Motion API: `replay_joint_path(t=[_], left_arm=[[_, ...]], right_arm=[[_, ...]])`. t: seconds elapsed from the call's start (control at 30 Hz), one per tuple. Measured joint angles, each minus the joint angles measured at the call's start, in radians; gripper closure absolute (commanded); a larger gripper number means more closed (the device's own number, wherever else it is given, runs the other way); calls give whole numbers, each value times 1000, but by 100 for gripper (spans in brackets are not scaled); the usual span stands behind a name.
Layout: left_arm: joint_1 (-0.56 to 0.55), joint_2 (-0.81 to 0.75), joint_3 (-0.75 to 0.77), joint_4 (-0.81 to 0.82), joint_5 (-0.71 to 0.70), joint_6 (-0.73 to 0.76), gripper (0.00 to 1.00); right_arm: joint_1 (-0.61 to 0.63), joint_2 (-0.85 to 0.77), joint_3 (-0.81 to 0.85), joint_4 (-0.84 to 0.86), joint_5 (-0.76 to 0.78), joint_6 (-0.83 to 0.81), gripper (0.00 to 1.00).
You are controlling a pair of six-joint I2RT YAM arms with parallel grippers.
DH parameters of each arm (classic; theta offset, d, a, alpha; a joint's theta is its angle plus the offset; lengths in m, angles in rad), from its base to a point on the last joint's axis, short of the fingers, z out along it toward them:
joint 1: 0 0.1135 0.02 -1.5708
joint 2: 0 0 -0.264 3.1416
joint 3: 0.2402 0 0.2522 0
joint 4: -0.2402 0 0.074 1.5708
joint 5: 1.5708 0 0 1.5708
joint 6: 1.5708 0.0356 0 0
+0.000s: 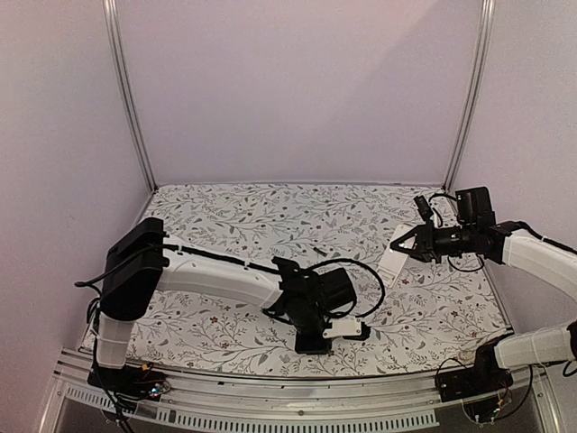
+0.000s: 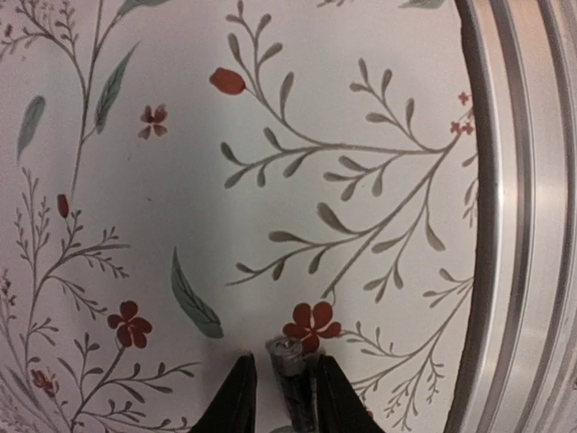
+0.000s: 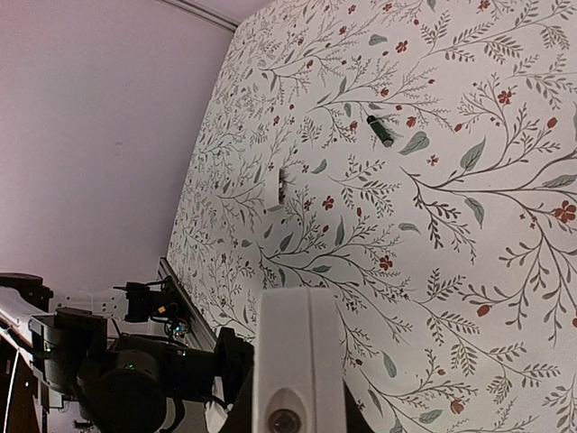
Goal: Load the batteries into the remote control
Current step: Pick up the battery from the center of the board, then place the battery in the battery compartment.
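Note:
My right gripper [image 1: 416,244] is shut on the white remote control [image 1: 394,259] and holds it tilted above the right side of the table. In the right wrist view the remote's end [image 3: 297,352] fills the space between the jaws [image 3: 293,426]. My left gripper [image 1: 312,343] points down near the table's front edge. In the left wrist view it [image 2: 284,359] has one dark battery [image 2: 294,388] lengthwise between its closing jaws, not yet gripped, near the right finger, with a slim gap at the left tip. The second battery [image 1: 319,249] lies on the table centre and also shows in the right wrist view [image 3: 385,131].
The floral tablecloth [image 1: 234,216] covers the table. The aluminium front rail [image 2: 527,225] runs just in front of my left gripper. A small white plate [image 3: 275,187] lies on the cloth left of the loose battery. Frame posts [image 1: 131,99] stand at the back corners.

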Motion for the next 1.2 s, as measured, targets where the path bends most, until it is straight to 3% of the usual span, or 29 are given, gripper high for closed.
replay_joint_path(t=[0.23, 0.5, 0.83, 1.2], left_arm=[[-6, 0, -4, 13, -43, 4, 100], [5, -90, -106, 55, -45, 13, 100], [40, -478, -258, 321, 34, 60, 100], [40, -462, -252, 461, 119, 79, 100]], right_arm=[[0, -2, -6, -8, -1, 1, 100], [36, 11, -6, -1, -13, 24, 100], [193, 80, -3, 64, -42, 72, 100], [319, 124, 8, 187, -41, 151, 100]])
